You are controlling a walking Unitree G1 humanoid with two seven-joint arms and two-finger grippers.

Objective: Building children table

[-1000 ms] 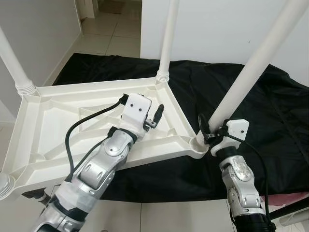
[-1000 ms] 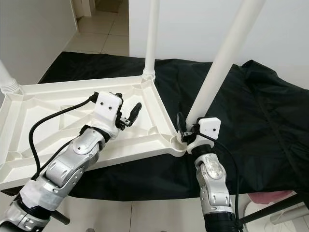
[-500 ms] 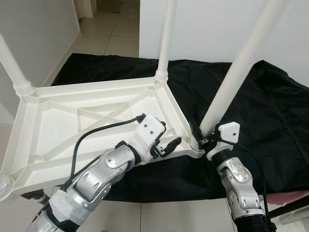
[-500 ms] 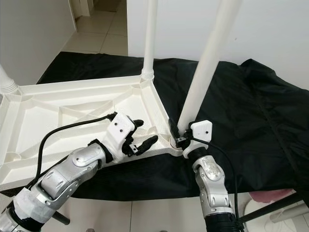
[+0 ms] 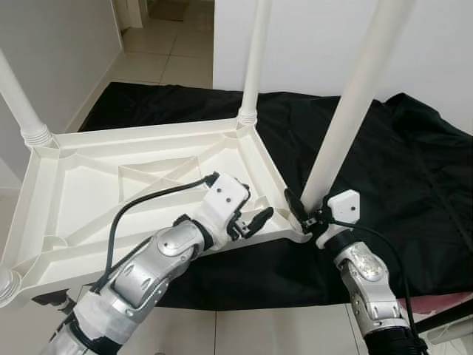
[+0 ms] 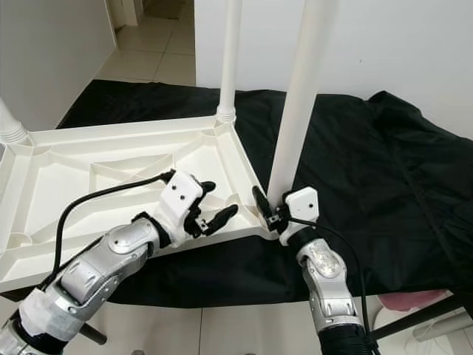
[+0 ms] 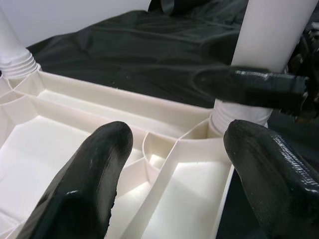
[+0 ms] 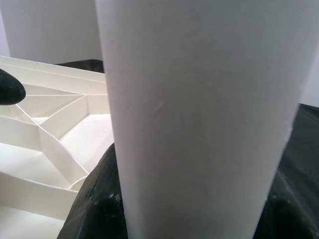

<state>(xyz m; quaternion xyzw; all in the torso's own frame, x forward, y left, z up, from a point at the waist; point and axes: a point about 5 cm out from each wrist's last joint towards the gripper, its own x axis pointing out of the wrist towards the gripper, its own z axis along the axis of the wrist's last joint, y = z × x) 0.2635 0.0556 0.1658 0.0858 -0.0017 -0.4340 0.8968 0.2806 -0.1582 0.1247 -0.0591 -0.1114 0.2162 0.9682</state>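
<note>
Right gripper (image 5: 307,214) clamped round white leg (image 5: 347,118) lower centre-right; left gripper (image 5: 247,217) spread wide, holding nothing, over upturned tabletop (image 5: 81,192).

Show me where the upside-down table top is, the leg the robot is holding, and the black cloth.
table top (image 5: 89,192): left eye view, ribbed underside.
held leg (image 5: 347,118): left eye view, middle of the white tube.
black cloth (image 6: 384,170): right eye view, bare stretch beside the table.

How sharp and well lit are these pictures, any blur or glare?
Eye views: evenly lit, sharp, soft shadows in the table top. Left wrist view: the left tool's fingers loom blurred, the ribs beyond sharper. Right wrist view: the leg is too close, soft and featureless; no glare.
</note>
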